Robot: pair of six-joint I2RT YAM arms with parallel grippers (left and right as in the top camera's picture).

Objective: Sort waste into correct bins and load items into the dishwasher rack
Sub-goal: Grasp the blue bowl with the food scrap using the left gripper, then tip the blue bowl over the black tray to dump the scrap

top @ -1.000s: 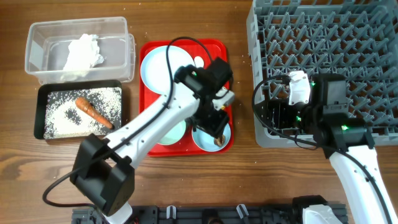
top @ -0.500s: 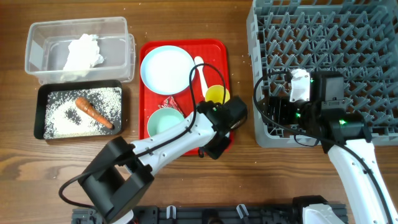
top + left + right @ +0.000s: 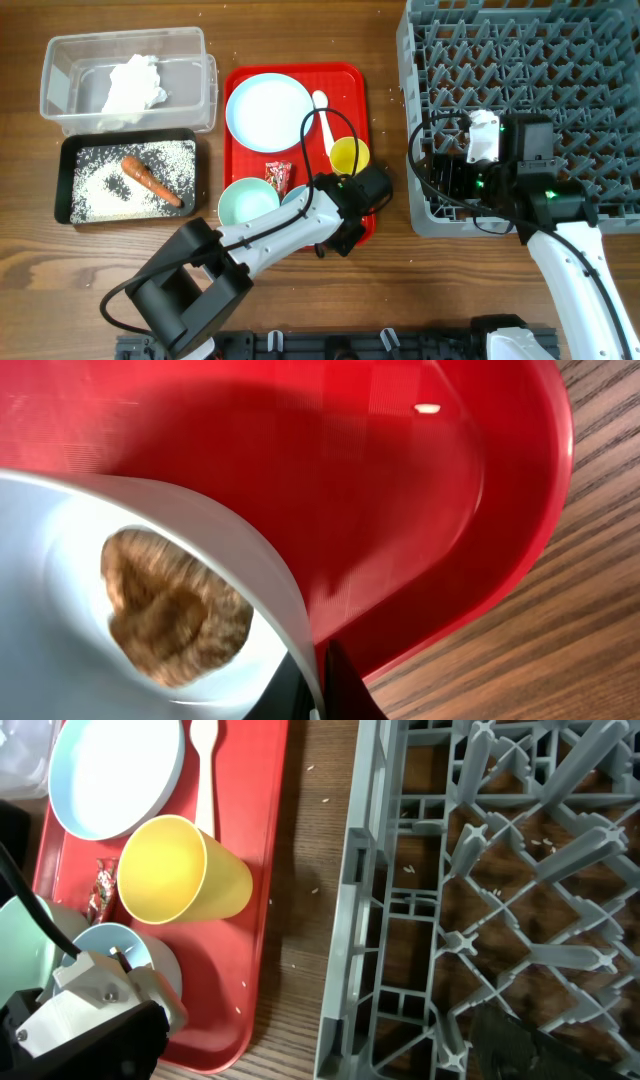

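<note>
Left gripper (image 3: 316, 688) is closed narrow on the rim of the pale blue bowl (image 3: 60, 620), with a finger on either side of the wall. The bowl holds the brown food lump (image 3: 175, 610) and stands at the corner of the red tray (image 3: 330, 480) nearest the robot and the rack (image 3: 560, 60). Also on the tray are a mint bowl (image 3: 247, 203), red wrapper (image 3: 277, 175), yellow cup (image 3: 349, 155), plate (image 3: 268, 111) and white spoon (image 3: 321, 101); the right gripper (image 3: 448, 188) hangs over the rack's left edge, and it is wide open.
</note>
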